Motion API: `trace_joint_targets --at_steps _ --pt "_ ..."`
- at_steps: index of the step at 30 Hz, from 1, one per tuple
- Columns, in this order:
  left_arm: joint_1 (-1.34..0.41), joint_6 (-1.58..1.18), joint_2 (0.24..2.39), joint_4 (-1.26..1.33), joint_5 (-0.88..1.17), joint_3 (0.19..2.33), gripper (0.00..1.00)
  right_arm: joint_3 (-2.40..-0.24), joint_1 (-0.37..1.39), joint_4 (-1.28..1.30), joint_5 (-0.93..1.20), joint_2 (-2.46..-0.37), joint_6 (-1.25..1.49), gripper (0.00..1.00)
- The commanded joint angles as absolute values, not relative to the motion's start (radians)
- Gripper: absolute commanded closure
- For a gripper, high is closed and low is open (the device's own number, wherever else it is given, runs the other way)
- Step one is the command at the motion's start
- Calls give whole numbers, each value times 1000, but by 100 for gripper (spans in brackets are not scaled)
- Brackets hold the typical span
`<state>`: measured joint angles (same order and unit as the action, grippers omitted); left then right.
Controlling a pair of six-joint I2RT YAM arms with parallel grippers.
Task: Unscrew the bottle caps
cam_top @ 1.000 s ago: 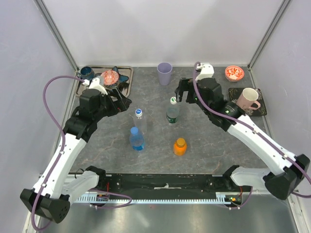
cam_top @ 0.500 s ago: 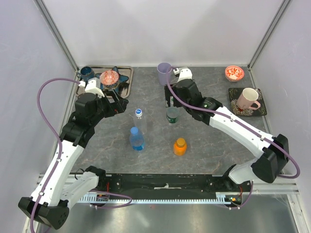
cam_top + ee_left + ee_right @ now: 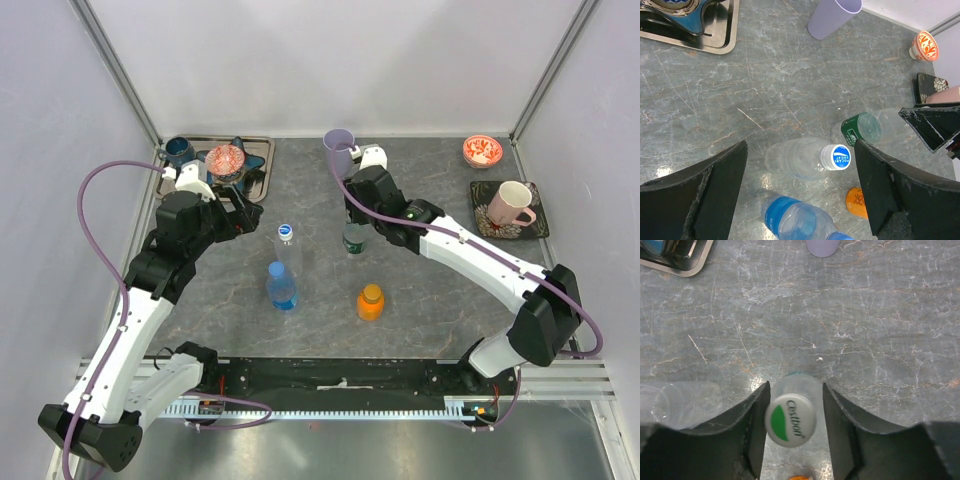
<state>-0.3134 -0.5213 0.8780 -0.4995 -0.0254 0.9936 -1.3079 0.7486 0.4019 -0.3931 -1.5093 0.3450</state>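
The right claw (image 3: 796,390) sits low over the green-label bottle (image 3: 354,240) at the middle of the counter (image 3: 450,290), fingers apart on either side of its white-and-green cap (image 3: 790,422). The left claw (image 3: 800,150) hangs wide open above the capped blue-label bottle (image 3: 795,159). The blue bottle (image 3: 282,287) and orange bottle (image 3: 370,302) stand nearer the bases.

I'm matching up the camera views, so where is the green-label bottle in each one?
Top external: green-label bottle just right of centre.
Left wrist: right of centre, lower half.
Right wrist: bottom centre, between the right gripper fingers.
Shared landmark: the lilac cup, at the top of every view.
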Motion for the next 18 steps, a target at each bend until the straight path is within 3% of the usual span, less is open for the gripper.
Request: trace_joint_targets --at_steps 1,7,11,14,15,18 --pt "-308 -486 876 -474 -57 999 7 -1309 747 391 -413 -1499 362 55" --pt "-310 -476 884 -391 -104 991 8 -1304 750 397 -426 -1387 383 68" --pt "-310 -457 960 -385 -86 1095 4 -1365 746 440 -423 -1278 387 75" --pt "-311 -434 1052 -368 73 1214 2 -1426 701 489 -287 -1241 416 80" --pt "-310 -431 1069 -350 197 1236 2 -1431 675 494 -143 -1230 435 84" --pt "-310 -437 1086 -140 448 1241 1 -1440 582 482 22 -1187 508 100"
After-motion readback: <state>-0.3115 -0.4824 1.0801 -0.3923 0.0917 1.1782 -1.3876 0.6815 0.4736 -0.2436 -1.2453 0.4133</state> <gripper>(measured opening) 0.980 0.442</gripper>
